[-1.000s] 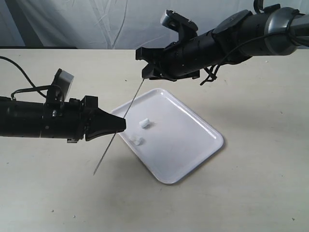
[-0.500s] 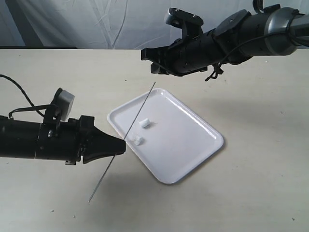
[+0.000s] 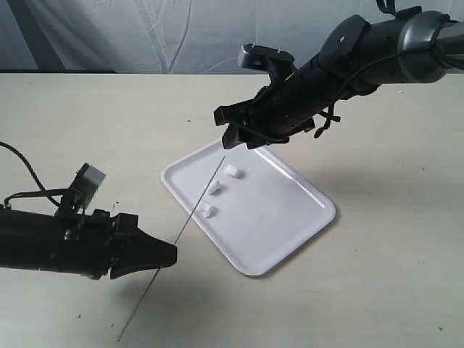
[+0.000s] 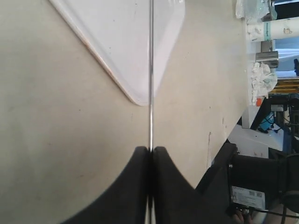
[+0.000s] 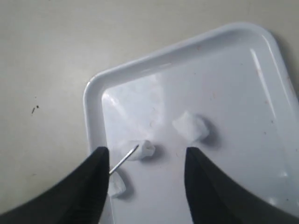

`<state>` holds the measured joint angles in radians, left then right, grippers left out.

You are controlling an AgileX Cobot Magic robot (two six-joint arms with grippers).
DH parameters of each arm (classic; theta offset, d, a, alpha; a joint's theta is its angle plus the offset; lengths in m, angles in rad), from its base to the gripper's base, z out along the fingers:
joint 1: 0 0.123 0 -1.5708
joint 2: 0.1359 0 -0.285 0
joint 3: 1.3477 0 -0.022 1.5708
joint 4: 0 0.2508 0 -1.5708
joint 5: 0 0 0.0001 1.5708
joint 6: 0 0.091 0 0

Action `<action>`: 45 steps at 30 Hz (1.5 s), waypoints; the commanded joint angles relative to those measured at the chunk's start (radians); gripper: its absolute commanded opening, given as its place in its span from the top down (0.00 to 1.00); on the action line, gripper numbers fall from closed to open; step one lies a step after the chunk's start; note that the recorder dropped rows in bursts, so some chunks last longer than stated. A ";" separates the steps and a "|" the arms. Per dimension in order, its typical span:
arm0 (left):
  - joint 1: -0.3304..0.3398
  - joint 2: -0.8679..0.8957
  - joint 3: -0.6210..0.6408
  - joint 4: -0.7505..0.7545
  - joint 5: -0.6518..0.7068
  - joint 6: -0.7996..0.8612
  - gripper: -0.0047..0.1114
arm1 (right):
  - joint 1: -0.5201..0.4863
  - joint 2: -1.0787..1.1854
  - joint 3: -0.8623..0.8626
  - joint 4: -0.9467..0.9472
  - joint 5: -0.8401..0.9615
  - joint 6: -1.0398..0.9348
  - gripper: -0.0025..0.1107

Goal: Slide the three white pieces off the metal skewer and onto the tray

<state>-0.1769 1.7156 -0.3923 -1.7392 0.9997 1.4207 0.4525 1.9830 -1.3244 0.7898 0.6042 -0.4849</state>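
A pale desk (image 3: 377, 275) carries a glossy white tray (image 3: 275, 225). The right hand (image 3: 235, 130) hovers above one corner of the tray, fingers spread wide and holding nothing. The left hand (image 3: 170, 254), beside the tray, is clamped on the metal skewer (image 3: 145, 292), whose bare tip slants up over the tray. All three white pieces (image 3: 215, 187) lie loose on the tray, so the sliding looks finished.
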 commanded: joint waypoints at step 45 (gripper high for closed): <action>-0.071 -0.167 -0.114 -0.005 -0.247 -0.119 0.96 | -0.134 -1.048 0.681 -0.421 -0.385 0.094 0.63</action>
<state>-0.2298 1.4225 -0.4550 -1.7043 0.6968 1.2473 0.3240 0.9428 -0.6496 0.3742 0.2138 -0.3963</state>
